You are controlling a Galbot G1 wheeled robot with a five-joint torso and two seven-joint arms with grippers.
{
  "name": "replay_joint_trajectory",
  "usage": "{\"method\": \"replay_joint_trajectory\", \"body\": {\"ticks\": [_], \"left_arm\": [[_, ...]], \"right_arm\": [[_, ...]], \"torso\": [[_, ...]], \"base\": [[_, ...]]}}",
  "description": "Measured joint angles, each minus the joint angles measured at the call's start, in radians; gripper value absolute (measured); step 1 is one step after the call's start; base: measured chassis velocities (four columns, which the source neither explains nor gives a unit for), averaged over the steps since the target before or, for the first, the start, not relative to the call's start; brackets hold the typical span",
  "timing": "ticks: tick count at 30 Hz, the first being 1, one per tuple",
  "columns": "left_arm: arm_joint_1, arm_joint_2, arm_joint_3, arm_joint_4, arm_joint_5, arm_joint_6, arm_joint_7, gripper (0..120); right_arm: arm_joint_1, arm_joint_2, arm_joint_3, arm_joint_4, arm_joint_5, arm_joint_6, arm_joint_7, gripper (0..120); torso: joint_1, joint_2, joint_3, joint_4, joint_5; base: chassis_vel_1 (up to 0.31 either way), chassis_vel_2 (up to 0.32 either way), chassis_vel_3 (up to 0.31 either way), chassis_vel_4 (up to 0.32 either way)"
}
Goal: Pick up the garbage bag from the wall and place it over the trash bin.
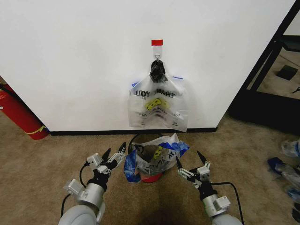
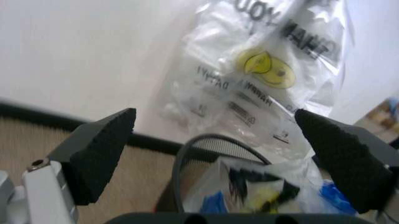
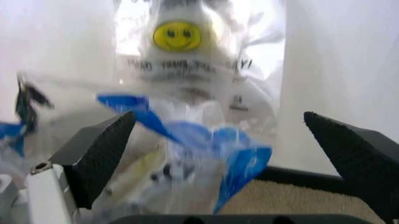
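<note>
Since thin clear smiley-face garbage bag (image 1: 154, 157) only sits crumpled on small round black trash bin (image 1: 151, 177), job isn't done yet; left gripper (image 1: 115, 153) at nine o'clock, right gripper (image 1: 191, 163) at three o'clock, jaws apart, empty.

Your floor (image 1: 47, 164) is tan carpet; trash bin (image 1: 151, 177) stands on it near the wall's black baseboard (image 1: 89, 132), fire extinguisher (image 1: 21, 115) far left.

1. The small round black wastebasket (image 1: 151, 174) stands on the carpet (image 1: 42, 173) just before the plain white wall (image 1: 79, 61).
2. The thin clear plastic "THANK YOU" bag (image 1: 154, 157) lies crumpled on top of it.
3. The bunch of matching bags (image 1: 158, 107) hangs on the wall directly behind and above.
4. The left gripper (image 1: 113, 153) sits just left of the wastebasket, the right gripper (image 1: 189, 163) just right.
5. The red fire extinguisher (image 1: 18, 112) leans far left, by the wall.
</note>
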Motion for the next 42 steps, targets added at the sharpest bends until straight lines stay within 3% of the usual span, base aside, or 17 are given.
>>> {"method": "replay_joint_trajectory", "body": {"ticks": [2, 5, 7, 9, 13, 15, 16, 20, 24, 31, 39, 42], "left_arm": [[-0.066, 0.032, 0.023, 0.014, 0.023, 0.041, -0.014, 100], [-0.164, 0.065, 0.065, 0.06, 0.009, 0.098, -0.03, 100], [-0.299, 0.094, 0.13, 0.12, -0.043, 0.17, -0.043, 100], [-0.353, 0.101, 0.159, 0.143, -0.062, 0.195, -0.049, 100], [-0.632, 0.111, 0.318, 0.273, -0.153, 0.299, -0.064, 100], [-0.644, 0.111, 0.325, 0.28, -0.158, 0.304, -0.064, 100], [-0.745, 0.105, 0.387, 0.335, -0.197, 0.354, -0.062, 100], [-0.888, 0.086, 0.501, 0.438, -0.242, 0.468, -0.032, 95], [-0.951, 0.07, 0.564, 0.506, -0.266, 0.537, -0.008, 90], [-1.029, 0.056, 0.646, 0.592, -0.264, 0.647, 0.068, 65], [-1.06, 0.035, 0.664, 0.642, -0.286, 0.674, 0.08, 39], [-1.063, 0.037, 0.66, 0.642, -0.317, 0.679, 0.07, 25]], "right_arm": [[-0.011, -0.003, 0.014, 0.017, 0.022, 0.012, -0.012, 100], [-0.061, 0.004, 0.064, 0.047, 0.049, 0.05, -0.042, 100], [-0.124, 0.023, 0.12, 0.08, 0.069, 0.104, -0.079, 100], [-0.145, 0.035, 0.141, 0.093, 0.075, 0.124, -0.091, 100], [-0.228, 0.084, 0.206, 0.147, 0.092, 0.19, -0.12, 100], [-0.233, 0.087, 0.21, 0.151, 0.092, 0.193, -0.12, 100], [-0.261, 0.106, 0.227, 0.171, 0.088, 0.21, -0.122, 100], [-0.298, 0.139, 0.253, 0.197, 0.071, 0.225, -0.122, 100], [-0.306, 0.154, 0.261, 0.204, 0.066, 0.225, -0.12, 100], [-0.291, 0.158, 0.263, 0.213, 0.066, 0.185, -0.1, 100], [-0.278, 0.155, 0.256, 0.217, 0.077, 0.155, -0.082, 100], [-0.275, 0.152, 0.256, 0.212, 0.082, 0.149, -0.074, 100]], "torso": [[0.0, 0.0, 0.0, 0.0013, 0.0006], [0.0, 0.0, 0.0, -0.0001, -0.0002], [0.0, 0.0, 0.0, 0.0002, 0.0002], [0.0, 0.0, 0.0, 0.0005, 0.0], [0.0, 0.0, 0.0, -0.0002, 0.0003], [0.0, 0.0, 0.0, -0.0001, 0.0003], [0.0, 0.0, 0.0, 0.0003, -0.0001], [0.0, 0.0, 0.0, 0.0004, 0.0001], [0.0, 0.0, 0.0, 0.0005, 0.0001], [0.0, 0.0, 0.0, 0.0007, 0.0002], [0.0, 0.0, 0.0, 0.0003, 0.0002], [0.0, 0.0, 0.0, 0.0004, 0.0002]], "base": [[0.0, 0.0, 0.0, 0.0], [0.0, 0.0, 0.0, 0.0], [0.0, 0.0, 0.0, 0.0], [0.0, 0.0, 0.0, 0.0], [0.0, 0.0, 0.0, 0.0], [0.0, 0.0, 0.0, 0.0], [0.0, 0.0, 0.0, 0.0], [0.0, 0.0, 0.0, 0.0], [0.0, 0.0, 0.0, 0.0], [0.0, 0.0, 0.0, 0.0], [0.0, 0.0, 0.0, 0.0], [0.0, 0.0, 0.0, 0.0]]}}
